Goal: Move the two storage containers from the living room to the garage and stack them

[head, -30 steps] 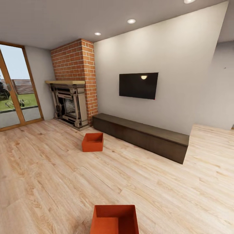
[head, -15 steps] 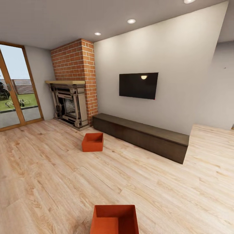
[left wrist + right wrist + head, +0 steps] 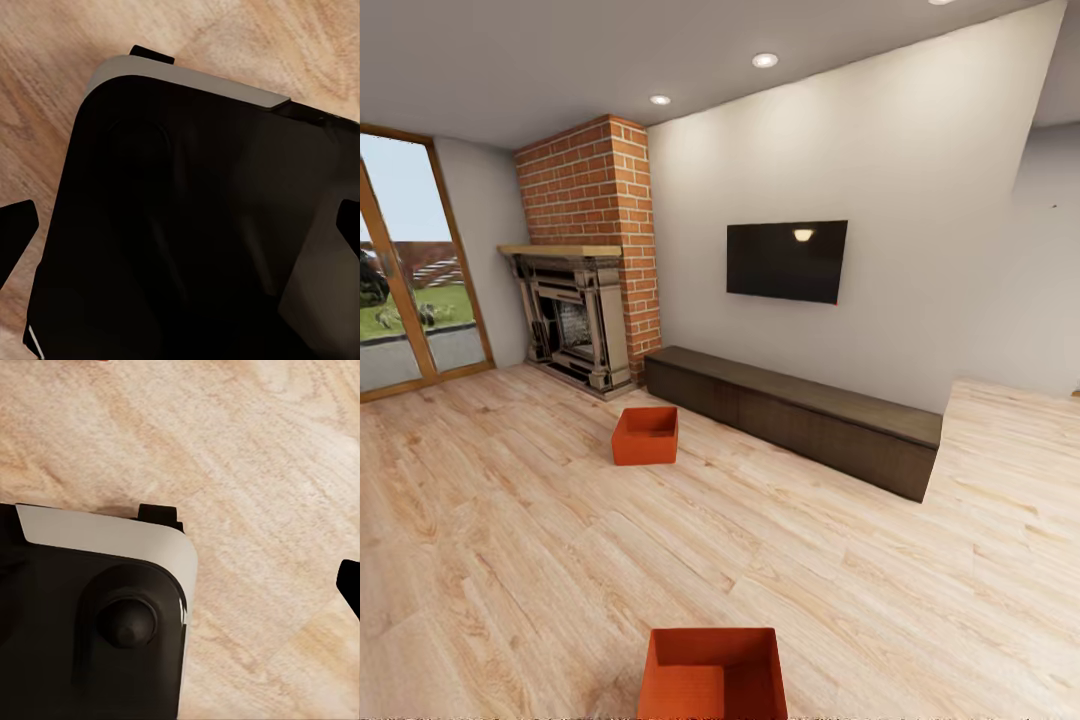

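In the living room, one storage container [image 3: 712,672] sat on the wood floor [image 3: 510,540] just before me, its twin [image 3: 646,436] near the dark bench [image 3: 800,415]. Thin, rigid walls looked light; I'd grip opposite rims. My jaws' state: cannot tell.

One storage container [image 3: 712,672] is seen at bottom centre; the other storage container [image 3: 645,436] is set mid-frame, between fireplace [image 3: 572,320] and bench [image 3: 797,415].

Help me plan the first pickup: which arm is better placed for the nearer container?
Right, marginally: the nearer container lies centred ahead, but an orange sliver, likely its rim, edges the right wrist view.
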`<state>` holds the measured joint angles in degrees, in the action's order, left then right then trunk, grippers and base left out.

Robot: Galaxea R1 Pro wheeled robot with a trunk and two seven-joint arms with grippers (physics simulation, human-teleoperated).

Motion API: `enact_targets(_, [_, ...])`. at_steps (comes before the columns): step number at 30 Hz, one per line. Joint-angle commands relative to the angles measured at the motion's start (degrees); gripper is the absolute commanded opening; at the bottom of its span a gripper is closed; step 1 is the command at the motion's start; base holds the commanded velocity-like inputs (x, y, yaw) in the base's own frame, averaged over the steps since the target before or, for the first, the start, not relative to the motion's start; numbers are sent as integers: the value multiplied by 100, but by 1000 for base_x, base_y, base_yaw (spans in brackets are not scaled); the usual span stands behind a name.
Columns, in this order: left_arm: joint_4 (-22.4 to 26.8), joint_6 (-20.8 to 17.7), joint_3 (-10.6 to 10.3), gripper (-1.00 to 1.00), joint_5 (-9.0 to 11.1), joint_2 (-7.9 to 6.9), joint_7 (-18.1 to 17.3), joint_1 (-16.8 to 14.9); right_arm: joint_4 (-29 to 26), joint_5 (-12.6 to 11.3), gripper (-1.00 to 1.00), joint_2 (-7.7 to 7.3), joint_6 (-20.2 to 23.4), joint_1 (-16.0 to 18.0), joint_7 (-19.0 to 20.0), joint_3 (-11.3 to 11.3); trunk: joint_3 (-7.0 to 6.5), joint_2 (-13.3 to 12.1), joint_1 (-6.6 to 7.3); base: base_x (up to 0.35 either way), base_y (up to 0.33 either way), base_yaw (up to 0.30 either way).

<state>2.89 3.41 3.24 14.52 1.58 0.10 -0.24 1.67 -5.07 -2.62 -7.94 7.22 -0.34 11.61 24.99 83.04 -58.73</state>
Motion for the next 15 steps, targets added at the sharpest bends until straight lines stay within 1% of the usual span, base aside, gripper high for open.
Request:
enact_targets(1, [-3,16,28,100,4,0,1,-2,18,-53,100,1,-34,7,-3,49,14,3,0,0,0,0])
enact_targets(8, [-15,16,2,100,-38,-60,-1,-2,17,-55,100,1,-32,7,-3,49,76,3,0,0,0,0])
enact_targets(15, [-11,17,19,100,-24,-70,-1,-2,17,-51,100,0,-32,7,-2,60,140,3,0,0,0,0])
